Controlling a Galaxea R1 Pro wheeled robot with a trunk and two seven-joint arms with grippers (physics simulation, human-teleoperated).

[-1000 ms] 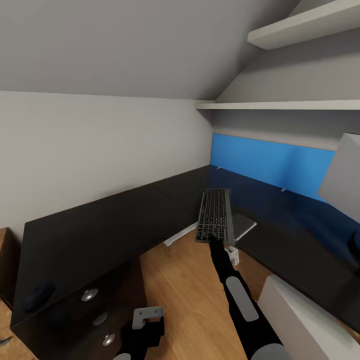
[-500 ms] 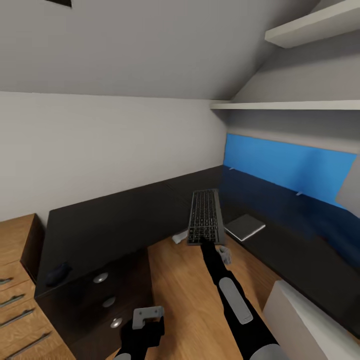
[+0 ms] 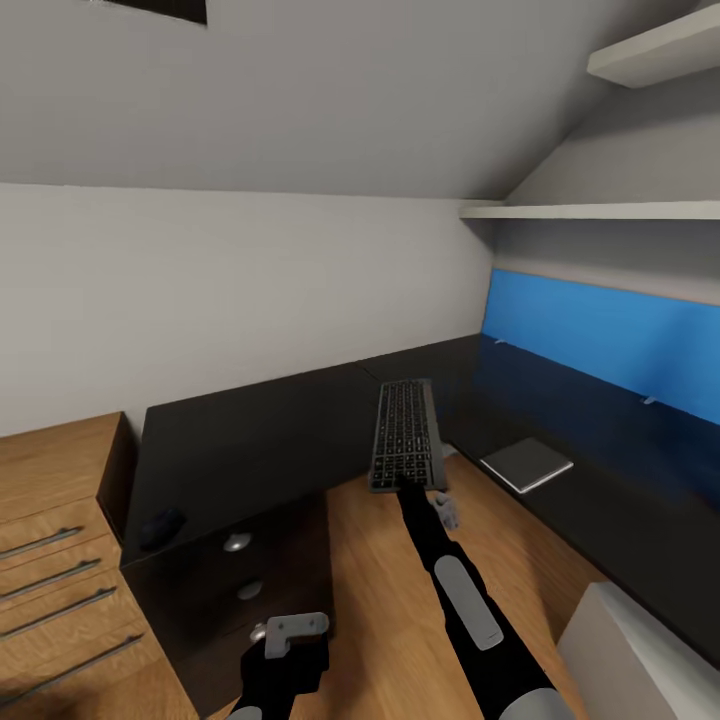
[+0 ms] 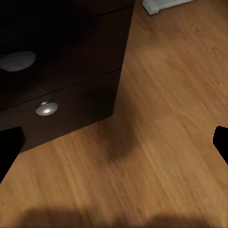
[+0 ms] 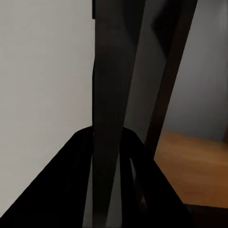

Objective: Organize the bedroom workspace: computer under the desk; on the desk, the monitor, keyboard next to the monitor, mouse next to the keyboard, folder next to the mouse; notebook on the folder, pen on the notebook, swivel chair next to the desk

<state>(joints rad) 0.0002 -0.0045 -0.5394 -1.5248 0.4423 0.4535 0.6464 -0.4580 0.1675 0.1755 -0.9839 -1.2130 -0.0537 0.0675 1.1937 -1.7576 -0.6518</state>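
Right gripper (image 3: 403,484) clamped on keyboard (image 3: 405,433), long axis pointing away over desk (image 3: 250,440); left gripper (image 4: 114,142) spread, low by drawers (image 3: 235,575)

Right arm, black with grey panels, stretched forward and up. Right claw (image 3: 404,483) clamped on the near short edge of the flat dark-keyed keyboard with greyish frame (image 3: 405,434), holding it in the air; wrist view shows its black fingers (image 5: 71,180) either side of the thin edge. Left claw (image 3: 292,632) low near the body, fingertips spread wide, empty.
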